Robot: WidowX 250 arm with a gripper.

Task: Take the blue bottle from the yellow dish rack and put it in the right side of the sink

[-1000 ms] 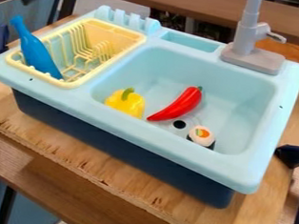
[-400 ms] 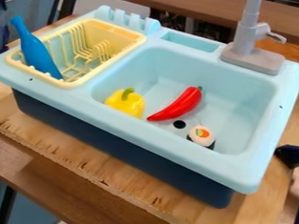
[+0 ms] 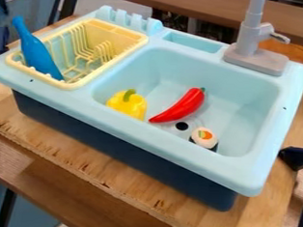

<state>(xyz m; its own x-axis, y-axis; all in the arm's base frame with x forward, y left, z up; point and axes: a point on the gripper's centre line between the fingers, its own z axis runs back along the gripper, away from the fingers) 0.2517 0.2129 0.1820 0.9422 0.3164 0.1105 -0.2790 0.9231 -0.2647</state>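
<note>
While only a dark piece of the arm's end reaches the upper left corner, we take it to be the black gripper, and we cannot tell whether it is open or closed, or whether it holds anything. Nearest to it we find the blue toy bottle, leaning in the yellow dish rack at the left of the sink, its neck sticking up past the rim and its base down inside. We judge it to be light, hollow plastic, stiff and hardly fragile, but smooth enough to turn or slide in a loose hold. We would take it across the upper body, just below the neck, where there is some width and the rack's wall is out of the way; the thin neck alone would let it swing. The rack sits in the light blue toy sink, beside its basin. In the basin we see a yellow bell pepper by the front wall, a red chili pepper lying aslant with its tip near the bell pepper, and a sushi roll to the right, near the black drain hole. Behind the basin stands a grey faucet.
</note>
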